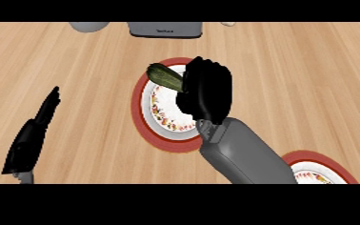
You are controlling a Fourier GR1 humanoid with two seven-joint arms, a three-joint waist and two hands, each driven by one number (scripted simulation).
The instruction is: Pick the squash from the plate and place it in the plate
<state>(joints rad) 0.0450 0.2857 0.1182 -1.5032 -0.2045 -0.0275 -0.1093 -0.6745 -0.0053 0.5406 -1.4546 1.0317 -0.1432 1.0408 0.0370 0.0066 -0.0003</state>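
While the right hand curls its black fingers round the dark green, oblong squash, the vegetable sits over the upper left rim of the central plate, a round dish with a red border and patterned white centre. Two such plates show; the second plate lies at the lower right edge. Bare wooden counter lies between them and the left hand, resting with fingers straight at the left edge. A grey appliance stands at the far edge.

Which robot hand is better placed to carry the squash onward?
Right robot hand: it is curled on the squash over the plate. The left robot hand rests open at the left edge.
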